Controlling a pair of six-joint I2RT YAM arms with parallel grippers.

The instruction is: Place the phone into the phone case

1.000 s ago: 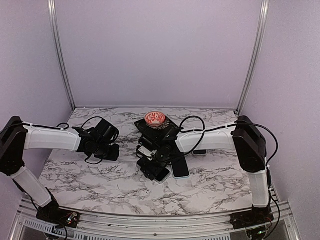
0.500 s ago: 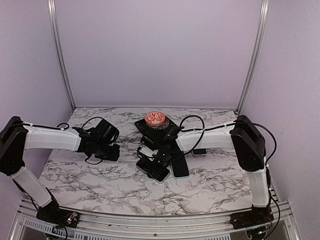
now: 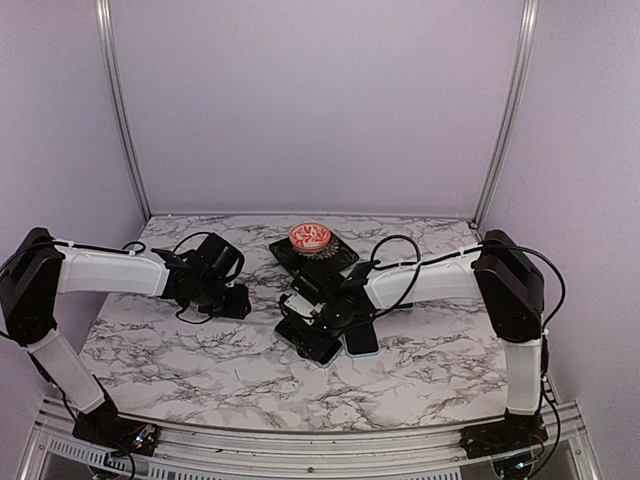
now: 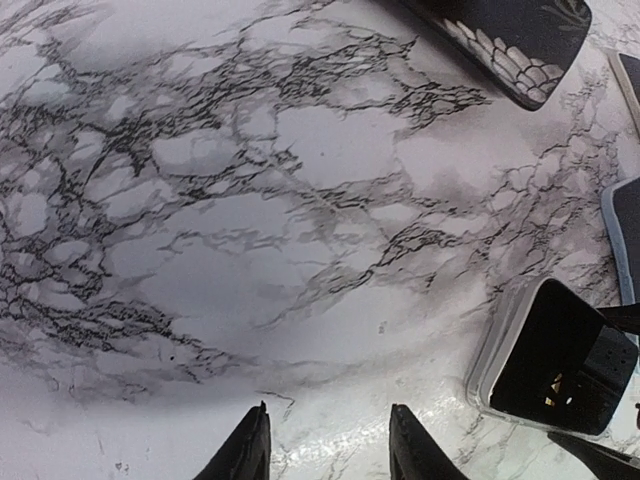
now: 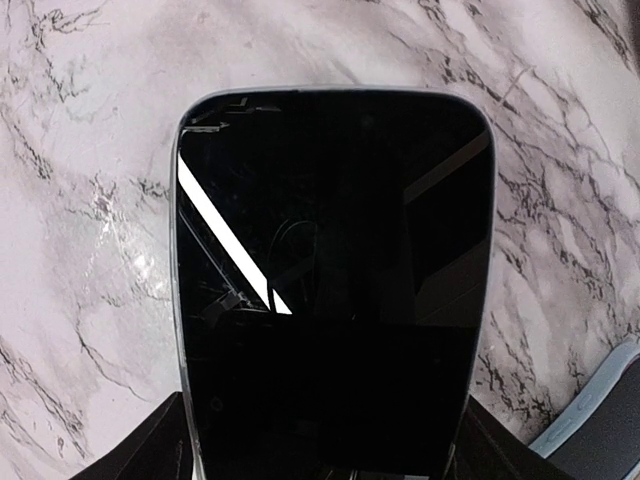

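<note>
Though the phone (image 5: 330,290) hides its fingertips mid-frame, I read the right gripper (image 3: 328,318) as clamped on it, phone case (image 5: 605,420) cropped at lower right, left gripper (image 4: 325,450) parted and empty.

Bare marble of the table (image 3: 200,370) is offered along the near edge and ahead of the left gripper (image 4: 328,425). The centre is obstructed by the phone (image 5: 330,280), the light-blue-rimmed case (image 3: 362,338) just beside it, and the patterned tray (image 3: 312,245) behind. The right side is crossed by the right arm (image 3: 430,280).
</note>
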